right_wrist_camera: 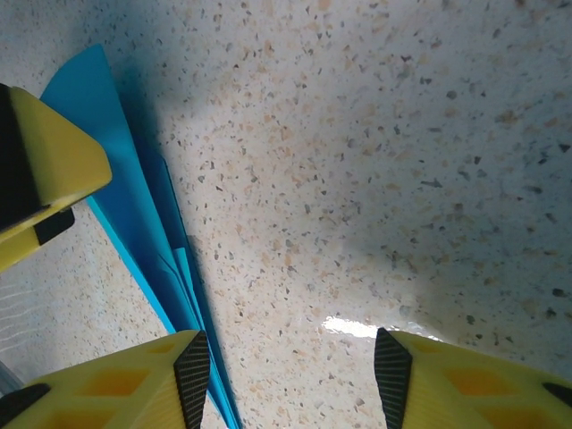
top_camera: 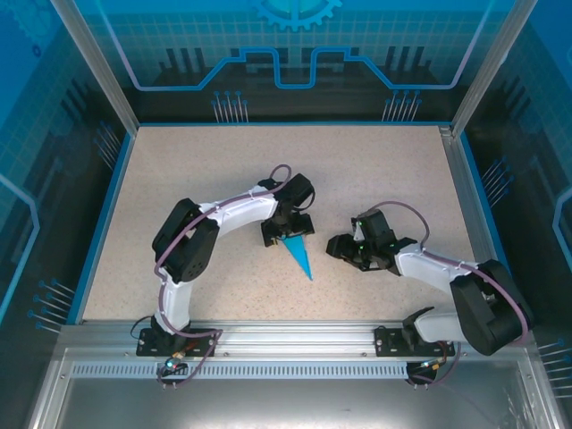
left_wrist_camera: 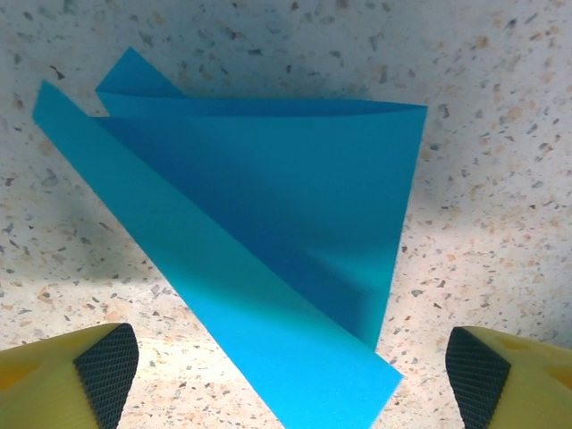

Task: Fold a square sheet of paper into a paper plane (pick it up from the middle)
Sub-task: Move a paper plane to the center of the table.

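While the left gripper (left_wrist_camera: 290, 375) and right gripper (right_wrist_camera: 292, 375) gape, the light, flimsy plane (left_wrist_camera: 268, 197) — between the left's jaws — is best pinched at its crease.

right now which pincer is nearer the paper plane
Left. The left pincer is over the paper plane's wide end, its open fingers either side of it. The right pincer is off to the plane's right, over bare table.

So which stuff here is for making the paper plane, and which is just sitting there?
For the job:
- paper plane
- left end effector, open over the plane
- right end effector, open, beside the plane

Just there:
- table
- blue wall at the back
- metal rail at the front
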You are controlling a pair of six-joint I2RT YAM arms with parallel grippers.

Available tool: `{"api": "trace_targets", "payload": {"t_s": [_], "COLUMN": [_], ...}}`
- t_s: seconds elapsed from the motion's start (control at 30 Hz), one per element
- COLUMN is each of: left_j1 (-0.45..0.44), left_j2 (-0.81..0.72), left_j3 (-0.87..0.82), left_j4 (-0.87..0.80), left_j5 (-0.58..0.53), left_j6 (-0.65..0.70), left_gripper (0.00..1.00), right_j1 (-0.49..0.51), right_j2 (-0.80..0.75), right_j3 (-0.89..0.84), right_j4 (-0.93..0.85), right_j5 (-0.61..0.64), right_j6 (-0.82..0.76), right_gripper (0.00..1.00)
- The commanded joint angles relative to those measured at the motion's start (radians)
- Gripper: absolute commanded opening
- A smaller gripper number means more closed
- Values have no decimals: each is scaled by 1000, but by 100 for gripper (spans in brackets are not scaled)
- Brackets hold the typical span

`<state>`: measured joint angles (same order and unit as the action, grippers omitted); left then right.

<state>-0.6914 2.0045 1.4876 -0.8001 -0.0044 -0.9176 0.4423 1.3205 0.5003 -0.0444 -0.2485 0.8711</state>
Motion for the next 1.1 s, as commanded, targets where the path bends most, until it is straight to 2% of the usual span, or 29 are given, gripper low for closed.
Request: {"api": "trace_targets", "payload": {"t_s": [0.0,0.37,0.93,1.07], "left_j1": [-9,-10,-7,-4], "left_j2": [33,43,-155,-188], "left_j3": [50,42,-150,-201], "left_j4": [-60,-92,10,36], "left_j5": [-11,-30,-51,-55], "left_j6": [9,31,15,13], "left_gripper": [93,73,57,49], "right_j1": [-4,12,76,98], "right_j2": [24,61,185,224], "right_j3": [29,60,168,207], "right_j4": [-2,-10,-17,-16], "right_j5": [-30,-41,-101,-128], "right_j6": [-16,-18,-74,-108], "right_gripper": [54,54,54,53]}}
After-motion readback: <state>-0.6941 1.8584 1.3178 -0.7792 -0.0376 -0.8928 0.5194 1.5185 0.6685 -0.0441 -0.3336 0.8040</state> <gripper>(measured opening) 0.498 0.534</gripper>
